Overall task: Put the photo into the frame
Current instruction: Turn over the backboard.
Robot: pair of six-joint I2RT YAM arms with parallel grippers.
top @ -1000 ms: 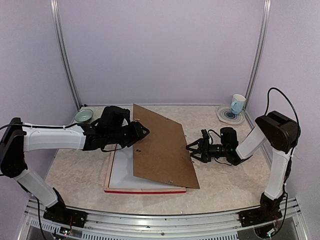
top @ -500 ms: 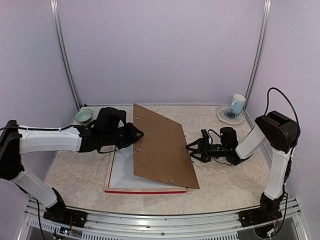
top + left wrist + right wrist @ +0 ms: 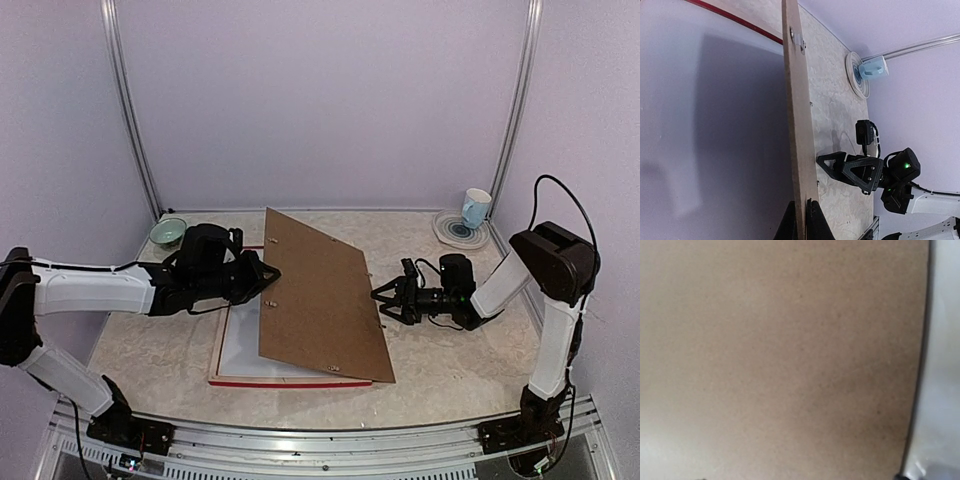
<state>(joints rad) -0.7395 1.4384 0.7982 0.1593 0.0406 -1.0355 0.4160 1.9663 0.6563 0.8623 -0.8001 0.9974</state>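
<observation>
At the far left of the bench (image 3: 450,360) a small green bowl (image 3: 168,232) sits near the back wall. The left arm (image 3: 95,290) reaches right from there. The left jaws are clenched on the left edge of a brown board (image 3: 320,300), which is held tilted with its left side raised. The left wrist view confirms the grasp: the board runs edge-on up the picture and a dark fingertip (image 3: 814,222) presses it from each side.

Under the board the frame (image 3: 250,382) lies flat on the bench, with its red rim showing along the near and left sides. A white sheet (image 3: 240,345) lies inside the frame. No view shows whether this sheet is the photo face down.

Right of the board, the right arm (image 3: 500,285) stretches in low. From overhead the right jaws sit just beside the board's right edge. The left wrist view shows them more plainly, spread apart with one tip close to that edge and gripping nothing. The right wrist view gives only blurred brown board filling the picture and a pale strip at its right margin.

At the far right corner a pale blue mug (image 3: 477,207) stands on a round plate (image 3: 447,232).
</observation>
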